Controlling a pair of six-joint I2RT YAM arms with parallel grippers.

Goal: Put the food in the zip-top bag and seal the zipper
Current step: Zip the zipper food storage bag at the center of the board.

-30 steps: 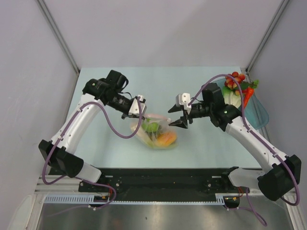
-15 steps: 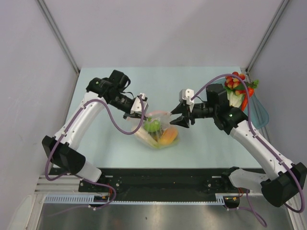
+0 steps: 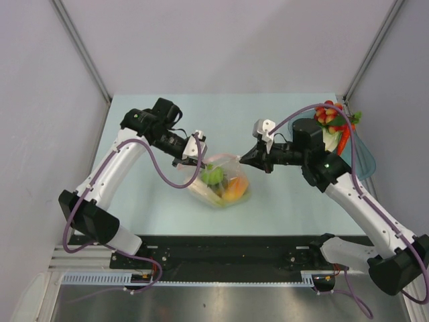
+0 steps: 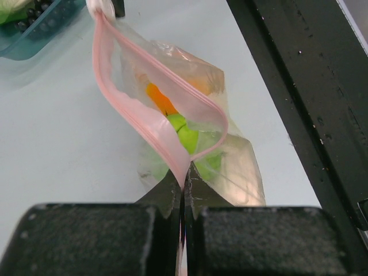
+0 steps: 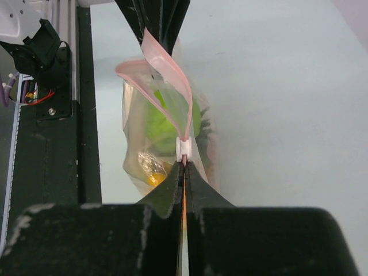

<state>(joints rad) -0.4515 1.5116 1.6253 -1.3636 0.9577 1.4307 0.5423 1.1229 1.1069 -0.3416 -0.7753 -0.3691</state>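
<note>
A clear crinkly zip-top bag of green and orange toy food rests on the pale counter, mouth gaping. The clamped left gripper and right gripper pinch its pink-red zipper strip at either end; an uneven pull could slip a corner free.

Left pincer clamped; right pincer clamped; arms angled inward.

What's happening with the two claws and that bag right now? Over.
Left claw shut on one zipper end, right claw on the other. Mouth of bag open, food inside. Nothing blocking.
</note>
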